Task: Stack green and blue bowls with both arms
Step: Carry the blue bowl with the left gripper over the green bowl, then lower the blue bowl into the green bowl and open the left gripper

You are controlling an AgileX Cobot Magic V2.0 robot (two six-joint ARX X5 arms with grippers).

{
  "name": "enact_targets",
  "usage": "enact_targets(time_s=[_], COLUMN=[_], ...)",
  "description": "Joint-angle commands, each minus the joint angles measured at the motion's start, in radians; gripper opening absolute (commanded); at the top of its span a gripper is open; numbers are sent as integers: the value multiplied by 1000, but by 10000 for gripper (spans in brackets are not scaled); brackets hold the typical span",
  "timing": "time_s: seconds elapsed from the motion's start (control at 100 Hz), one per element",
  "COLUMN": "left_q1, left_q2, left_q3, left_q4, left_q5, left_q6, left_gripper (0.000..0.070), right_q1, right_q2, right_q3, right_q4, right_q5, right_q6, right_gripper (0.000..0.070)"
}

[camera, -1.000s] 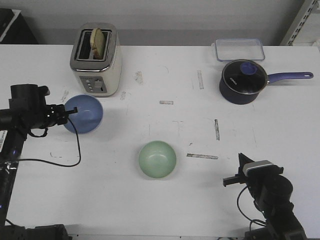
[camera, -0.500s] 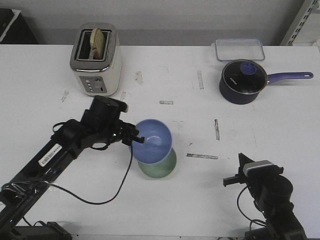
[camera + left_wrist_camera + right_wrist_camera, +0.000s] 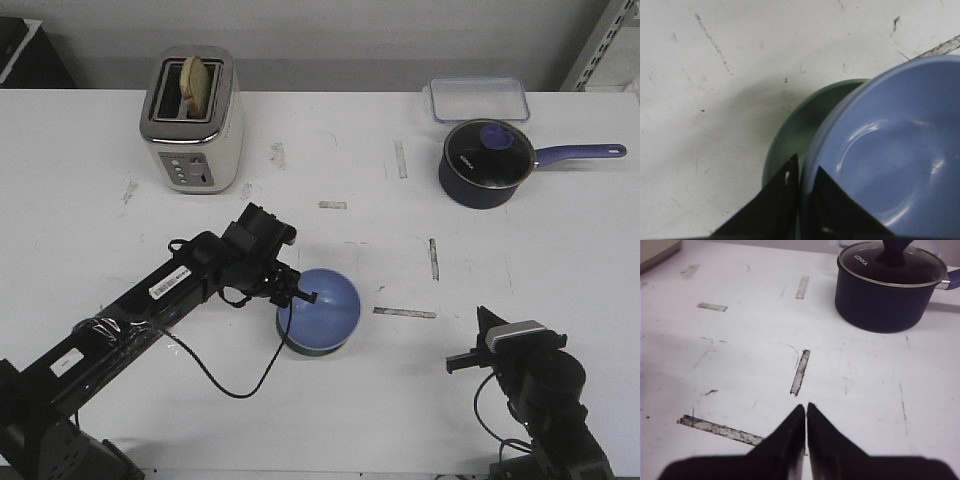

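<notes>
A: What is sitting nearest the robot?

B: The right claw [image 3: 462, 362] is resting low at the near right edge of the tabletop [image 3: 480, 260], clenched on nothing, its tips pressed together.

A: And the left one?

B: The left claw [image 3: 300, 297] is reaching in from the near left toward the middle, pinching the rim of the blue bowl [image 3: 320, 311]; one fingertip [image 3: 827, 200] is lying inside the bowl, the other outside.

A: Where is the green bowl [image 3: 795, 135]?

B: It is sitting under the blue one, with only a sliver of its rim showing.

A: Farther back?

B: A saucepan [image 3: 485, 164] with a glass lid is standing at the right, a clear container [image 3: 479, 98] behind it, and a toaster [image 3: 193, 118] holding bread at the far left.
</notes>
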Motion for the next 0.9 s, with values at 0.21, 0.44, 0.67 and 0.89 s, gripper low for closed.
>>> enact_targets(time_s=[0.21, 0.44, 0.67, 0.89], left_q1=[-10, -10, -13, 1], left_q2=[18, 18, 17, 2], left_q3=[19, 19, 29, 96], left_q4=[-52, 0, 11, -13], left_q5=[0, 0, 1, -3], left_q6=[67, 60, 60, 63], left_gripper=[3, 251, 624, 629], right_q1=[2, 2, 2, 2], right_q2=[6, 6, 6, 6], right_q3=[4, 4, 4, 4], right_q4=[7, 8, 8, 11], right_q5=[0, 0, 0, 0], right_q6=[18, 17, 17, 16], right_gripper=[0, 0, 0, 0])
